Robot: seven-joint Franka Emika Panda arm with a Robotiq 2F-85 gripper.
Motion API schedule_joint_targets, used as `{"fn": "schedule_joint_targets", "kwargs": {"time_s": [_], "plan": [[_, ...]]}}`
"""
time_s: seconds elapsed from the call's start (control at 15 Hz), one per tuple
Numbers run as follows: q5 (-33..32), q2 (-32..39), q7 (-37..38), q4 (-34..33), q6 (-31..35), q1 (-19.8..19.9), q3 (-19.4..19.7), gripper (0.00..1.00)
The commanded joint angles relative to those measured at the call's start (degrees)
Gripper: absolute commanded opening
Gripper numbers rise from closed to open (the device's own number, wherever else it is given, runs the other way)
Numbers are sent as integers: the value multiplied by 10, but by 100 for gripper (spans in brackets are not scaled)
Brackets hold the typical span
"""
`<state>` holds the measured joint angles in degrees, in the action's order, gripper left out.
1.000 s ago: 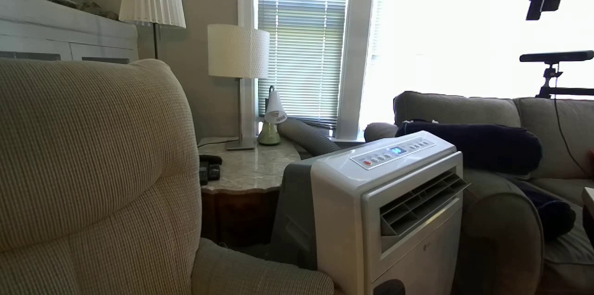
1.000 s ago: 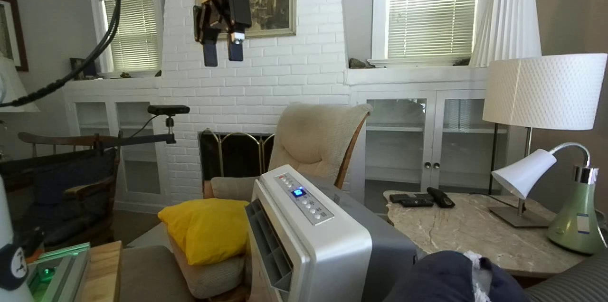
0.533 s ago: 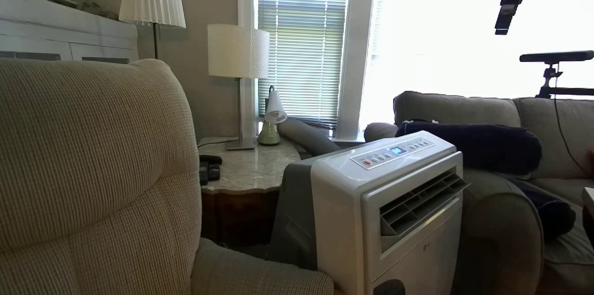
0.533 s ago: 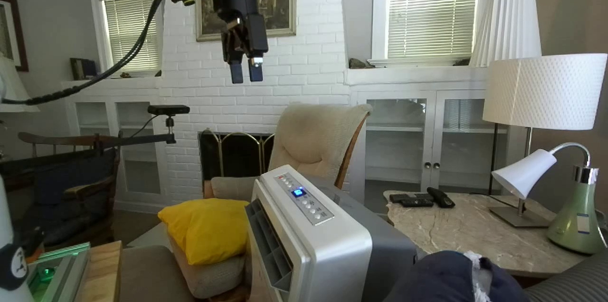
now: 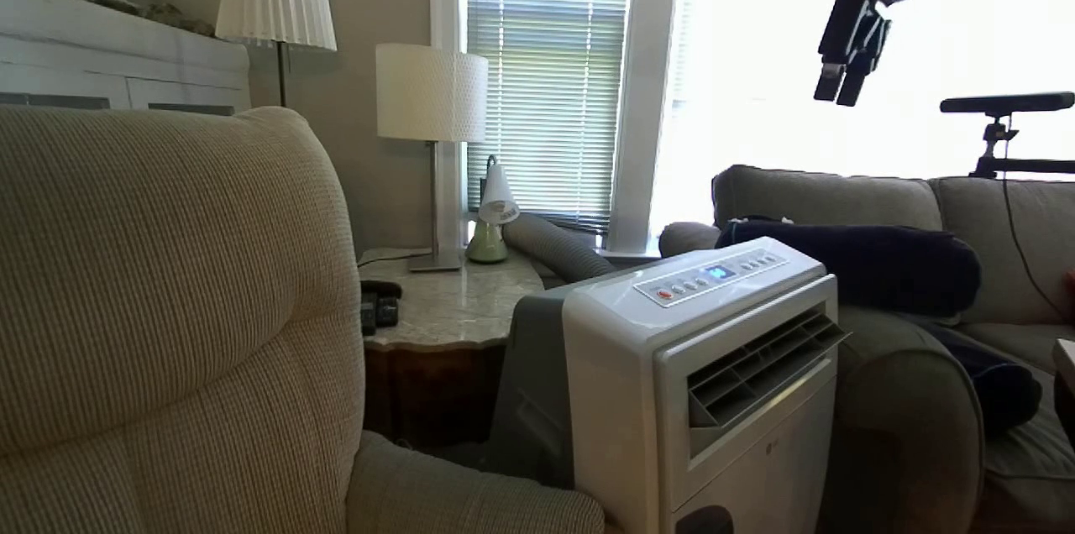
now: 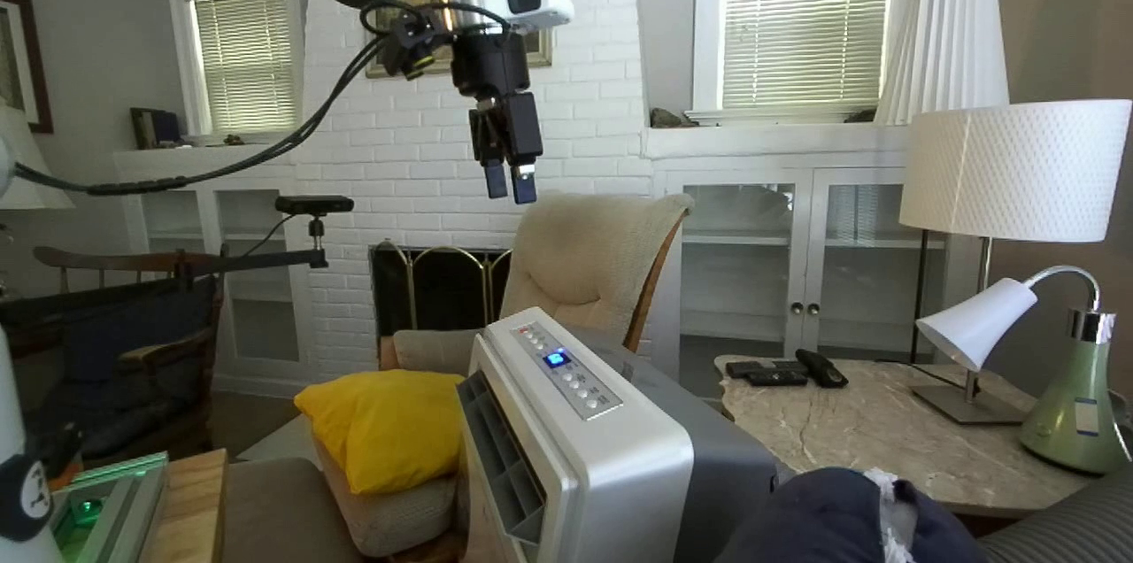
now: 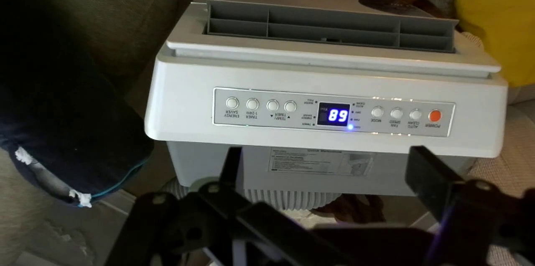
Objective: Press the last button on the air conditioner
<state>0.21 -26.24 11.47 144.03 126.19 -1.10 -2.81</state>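
The white air conditioner [image 5: 617, 400] stands tilted in perspective in both exterior views, also here [image 6: 633, 443]. In the wrist view the air conditioner [image 7: 267, 75] lies across the middle, labels upside down. Its control strip has a lit blue display [image 7: 333, 114], an orange power button [image 7: 435, 116] at the right end and a white energy saver button [image 7: 232, 103] at the left end. My gripper [image 7: 326, 153] is open and empty, fingers wide apart. In the exterior views the gripper, here [image 5: 838, 87] and here [image 6: 511, 182], hangs pointing down, well above the unit and apart from it.
A beige armchair [image 5: 185, 290] and yellow cushion [image 6: 389, 430] stand beside the unit. A sofa with a dark rolled bundle [image 5: 857, 265] is on its other side. A marble-topped table [image 6: 872, 421] with lamps stands behind, near the grey hose [image 5: 558, 247].
The arm has come down and moved toward the air conditioner: leftward in one exterior image, rightward in another. More of the arm shows. The air conditioner and furniture have not moved.
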Motion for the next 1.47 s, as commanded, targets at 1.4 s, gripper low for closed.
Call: {"fn": "schedule_joint_targets", "kwargs": {"time_s": [1.4], "plan": [[0,211,87,-46,148,35,27,100]]}}
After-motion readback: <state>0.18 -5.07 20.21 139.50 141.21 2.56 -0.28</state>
